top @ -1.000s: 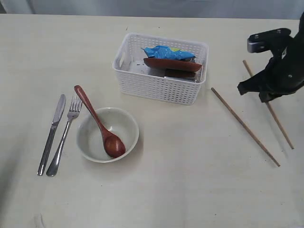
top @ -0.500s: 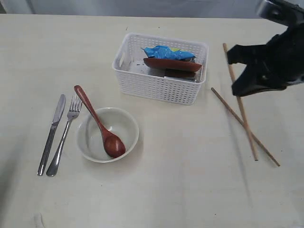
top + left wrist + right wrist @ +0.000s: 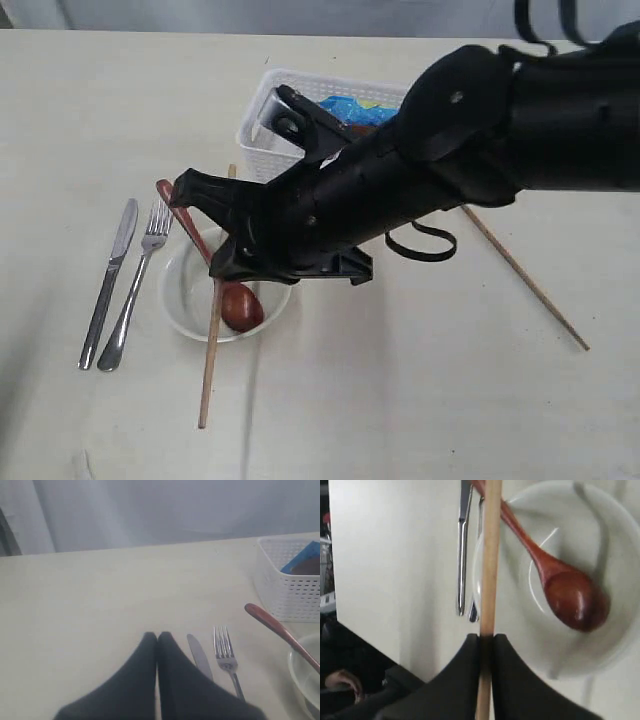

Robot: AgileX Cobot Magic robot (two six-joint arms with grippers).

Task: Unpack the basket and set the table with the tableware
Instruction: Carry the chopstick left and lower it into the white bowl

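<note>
The black right gripper (image 3: 486, 639) sits left of centre in the exterior view. Its fingers are pinched tight on a thin pale wooden chopstick (image 3: 212, 340) that crosses the round cream bowl (image 3: 185, 290) holding the reddish-brown wooden spoon (image 3: 240, 305). A second wooden chopstick (image 3: 530, 285) lies at the right on the pale cream table (image 3: 400, 400). The white perforated plastic basket (image 3: 262, 140) stands at upper centre, half hidden by the arm. The left gripper (image 3: 156, 637) has its fingers pressed together on nothing, near the steel knife (image 3: 197, 652) and steel fork (image 3: 224, 647).

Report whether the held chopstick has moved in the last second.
Yes. The held chopstick, shut in the right gripper, went from right of the basket leftward past it, now crossing the bowl.
</note>
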